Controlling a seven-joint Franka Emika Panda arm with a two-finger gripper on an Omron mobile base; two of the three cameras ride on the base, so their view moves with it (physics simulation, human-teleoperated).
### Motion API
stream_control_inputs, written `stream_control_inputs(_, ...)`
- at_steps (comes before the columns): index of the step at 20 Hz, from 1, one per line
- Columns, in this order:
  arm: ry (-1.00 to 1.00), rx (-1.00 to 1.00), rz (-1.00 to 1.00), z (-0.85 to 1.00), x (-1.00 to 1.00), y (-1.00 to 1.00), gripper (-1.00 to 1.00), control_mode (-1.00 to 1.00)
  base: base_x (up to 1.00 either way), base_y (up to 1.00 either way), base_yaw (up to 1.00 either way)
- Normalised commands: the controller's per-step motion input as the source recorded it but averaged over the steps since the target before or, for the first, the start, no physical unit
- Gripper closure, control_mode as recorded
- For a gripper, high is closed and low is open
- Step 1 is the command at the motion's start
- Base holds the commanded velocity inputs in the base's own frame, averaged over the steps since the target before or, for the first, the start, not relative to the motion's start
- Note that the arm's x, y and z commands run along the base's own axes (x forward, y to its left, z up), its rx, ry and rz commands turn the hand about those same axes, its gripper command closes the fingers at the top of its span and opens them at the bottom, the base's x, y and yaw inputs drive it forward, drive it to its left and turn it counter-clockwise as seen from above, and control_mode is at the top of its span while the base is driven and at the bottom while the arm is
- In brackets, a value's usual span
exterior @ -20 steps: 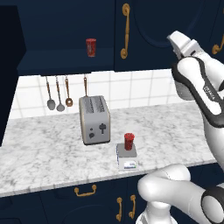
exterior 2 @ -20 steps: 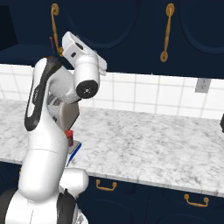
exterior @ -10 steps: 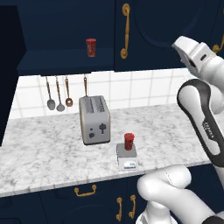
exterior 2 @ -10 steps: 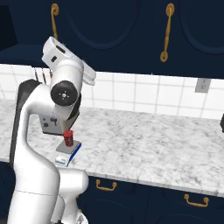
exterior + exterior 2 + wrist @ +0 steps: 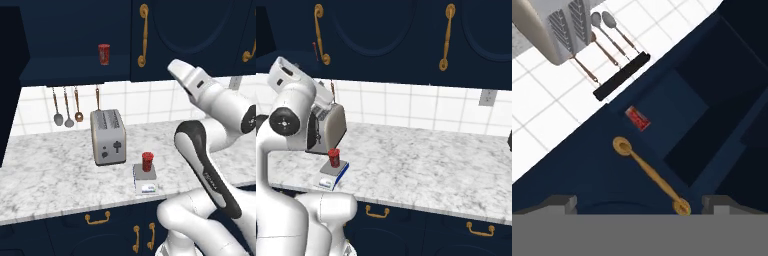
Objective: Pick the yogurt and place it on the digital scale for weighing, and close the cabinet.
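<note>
The yogurt (image 5: pixel 147 161) (image 5: pixel 334 157), a small red cup, stands upright on the digital scale (image 5: pixel 145 184) (image 5: pixel 330 176) near the counter's front edge. The cabinet (image 5: pixel 70 30) hangs open above the counter, its door (image 5: pixel 10 85) swung out to the left. A second red cup (image 5: pixel 103 54) (image 5: pixel 638 118) stands on its shelf. My gripper (image 5: pixel 640 204) is open and empty, raised well above the scale. It faces the closed neighbouring door's brass handle (image 5: pixel 652 175) (image 5: pixel 143 35) beside the open compartment (image 5: pixel 677 115).
A silver toaster (image 5: pixel 107 136) (image 5: pixel 326 127) stands behind the scale. Utensils (image 5: pixel 67 107) (image 5: pixel 607 35) hang on the tiled wall under the cabinet. More closed doors with brass handles (image 5: pixel 446 37) run to the right. Marble counter (image 5: pixel 431 165) stretches right.
The arm has swung, carrying the hand left towards the open cabinet. The yogurt has stayed on the scale and the jaws have stayed open.
</note>
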Motion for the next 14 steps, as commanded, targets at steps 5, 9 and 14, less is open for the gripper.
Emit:
stream_control_inputs(5,0.00,0.00,0.00,-0.20,-0.08,0.80,-1.00,-1.00,0.00,0.00,0.00)
stream_control_inputs(9,0.06,0.00,0.01,0.00,-0.47,0.85,-1.00,-1.00,0.00,0.00,0.00)
stream_control_inputs(14,0.05,0.01,0.01,-0.05,-0.73,0.74,-1.00,-1.00,0.00,0.00,0.00)
